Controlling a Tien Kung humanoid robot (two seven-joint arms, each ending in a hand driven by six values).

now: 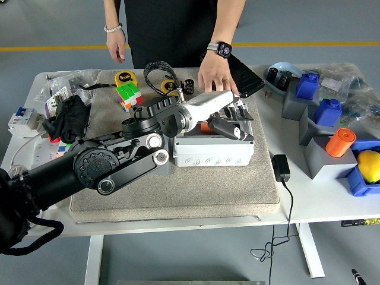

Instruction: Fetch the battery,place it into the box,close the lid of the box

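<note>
The grey junction box (214, 151) stands on the grey mat (178, 196) in the middle of the table. Its clear lid (240, 113) is tipped down low over the opening. The orange battery (205, 126) lies inside, only partly showing behind my hand. My left hand (233, 127) reaches from the left over the box, with its dark fingers (225, 126) laid flat on the lid and holding nothing. A person stands at the far side with one hand (215, 74) resting just behind the box.
A Rubik's cube (127, 95) and a yellow tape measure (124, 77) lie at the mat's back left. A black power adapter (280, 167) and its cable lie right of the mat. Grey and blue blocks and an orange cylinder (339, 142) crowd the right side.
</note>
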